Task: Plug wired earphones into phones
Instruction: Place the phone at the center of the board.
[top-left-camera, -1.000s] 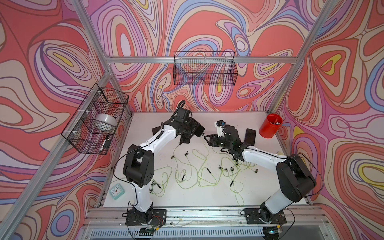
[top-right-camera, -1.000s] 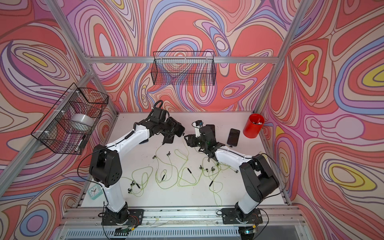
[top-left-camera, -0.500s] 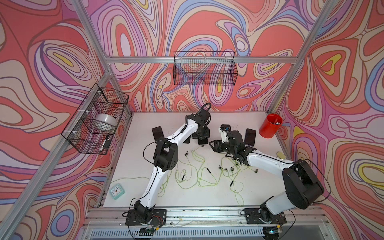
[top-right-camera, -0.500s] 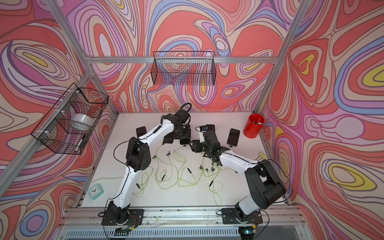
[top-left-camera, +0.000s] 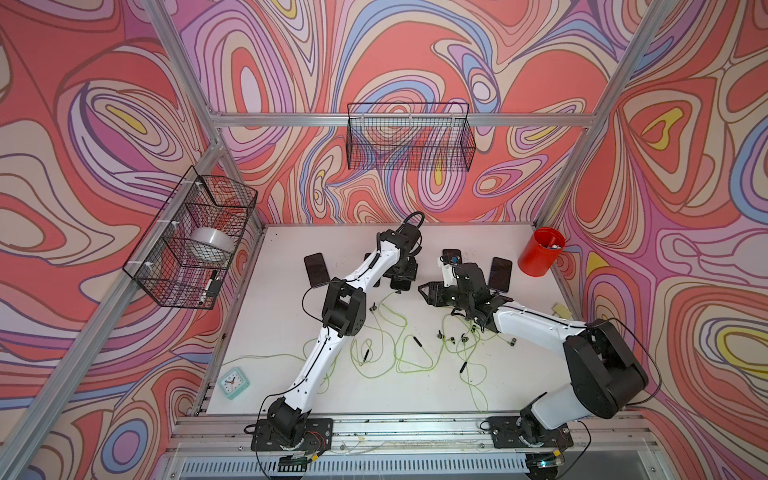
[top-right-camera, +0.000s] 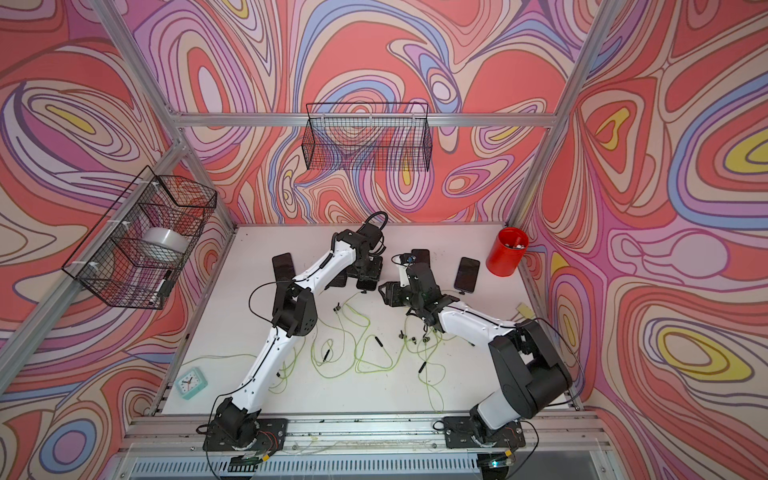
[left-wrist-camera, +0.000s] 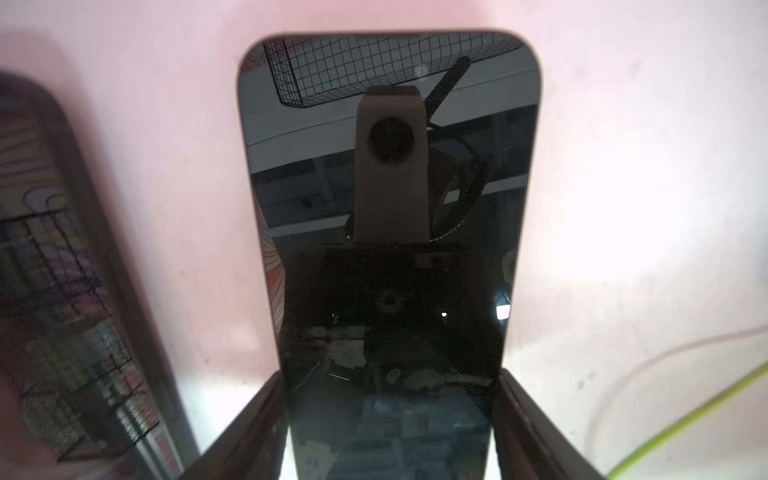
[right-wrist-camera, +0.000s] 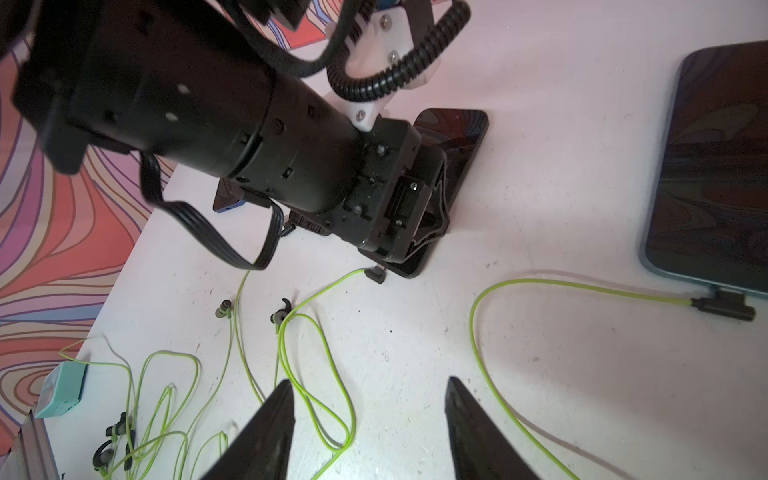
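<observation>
While the flat black glossy smartphone (left-wrist-camera: 390, 166) is clamped by its two long edges in the left end effector (left-wrist-camera: 390, 374), it lies flat on the white table (right-wrist-camera: 540, 208), toward the back and near the middle in both top views. Its long axis is seen to run roughly from the back wall toward the robot bases, and its nearer short end is uncovered. Just beside that end, the small dark angled plug (right-wrist-camera: 375, 275) of a thin yellow-green earphone cable (right-wrist-camera: 328, 289) is found on the table. Whether it touches the port cannot be told, and it is judged not yet seated.

The right end effector (right-wrist-camera: 369, 380) is found open with nothing gripped; a slack cable loop (right-wrist-camera: 332, 415) lies on the table below it. The plug is placed straight ahead of it, toward the left arm, so the right arm is judged the nearer free one. A push along the smartphone's long axis is judged to be required.

A second smartphone (right-wrist-camera: 715, 166) lies apart, with another dark plug (right-wrist-camera: 725, 306) at its short end, seemingly seated.
</observation>
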